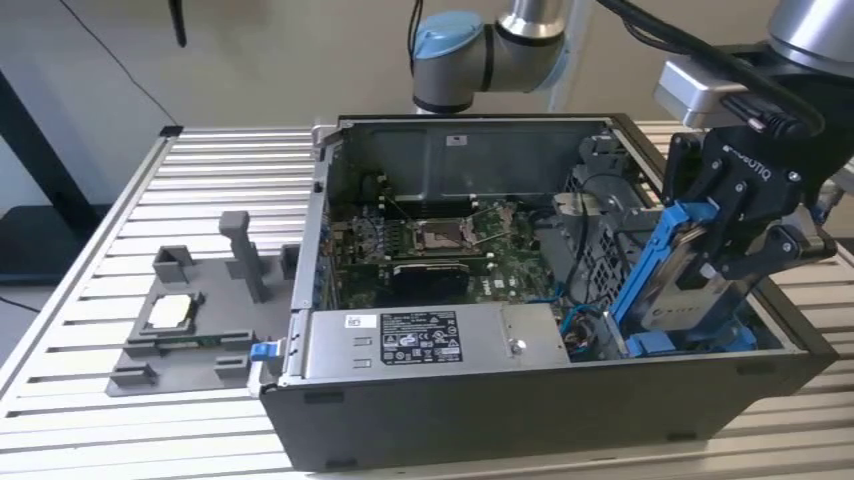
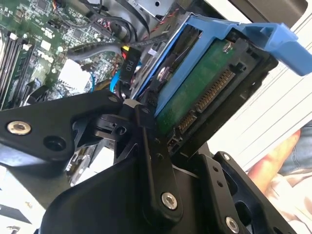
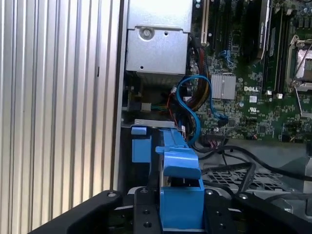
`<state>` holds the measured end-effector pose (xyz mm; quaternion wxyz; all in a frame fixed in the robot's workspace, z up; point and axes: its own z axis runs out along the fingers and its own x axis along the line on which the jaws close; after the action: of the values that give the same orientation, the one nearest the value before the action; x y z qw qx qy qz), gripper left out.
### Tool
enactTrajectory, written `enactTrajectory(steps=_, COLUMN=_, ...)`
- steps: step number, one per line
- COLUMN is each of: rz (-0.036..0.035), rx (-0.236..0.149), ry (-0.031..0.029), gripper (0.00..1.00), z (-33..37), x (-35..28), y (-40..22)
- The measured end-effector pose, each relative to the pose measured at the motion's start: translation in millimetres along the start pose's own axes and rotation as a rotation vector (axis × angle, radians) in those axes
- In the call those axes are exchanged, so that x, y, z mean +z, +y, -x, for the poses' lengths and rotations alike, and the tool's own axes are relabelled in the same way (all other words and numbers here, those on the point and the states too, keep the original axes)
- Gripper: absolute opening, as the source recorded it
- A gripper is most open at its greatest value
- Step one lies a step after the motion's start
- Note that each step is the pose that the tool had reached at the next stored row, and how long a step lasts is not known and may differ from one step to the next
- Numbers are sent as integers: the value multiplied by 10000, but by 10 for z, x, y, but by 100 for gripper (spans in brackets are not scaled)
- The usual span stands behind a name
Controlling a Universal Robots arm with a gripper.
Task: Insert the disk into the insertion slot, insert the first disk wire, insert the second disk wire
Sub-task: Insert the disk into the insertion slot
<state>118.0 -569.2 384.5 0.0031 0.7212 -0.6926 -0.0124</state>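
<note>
disk (image 1: 671, 300) partly hidden behind gripper (image 1: 717, 265), arm (image 1: 461, 50) cropped

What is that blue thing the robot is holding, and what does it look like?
It is the disk: a flat silver-grey drive with a pale label, clipped in a bright blue plastic frame. The second wrist view shows its green circuit board and a row of connector contacts. The black gripper is shut on it. It stands tilted on edge, lower end inside the open computer case, beside the perforated grey cage.
</note>
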Motion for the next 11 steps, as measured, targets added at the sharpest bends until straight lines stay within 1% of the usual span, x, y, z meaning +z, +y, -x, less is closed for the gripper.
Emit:
enactTrajectory(steps=2, rz=0, rx=0, ry=-14, gripper=33, z=1, x=17, y=0)
enactTrajectory(steps=9, rz=-1, rx=0, ry=-16, gripper=33, z=1, x=16, y=-1)
enactTrajectory(steps=10, rz=-2, rx=-2, ry=-28, gripper=33, z=2, x=18, y=-1)
enactTrajectory(steps=11, rz=-2, rx=-3, ry=-22, gripper=34, z=2, x=18, y=-1)
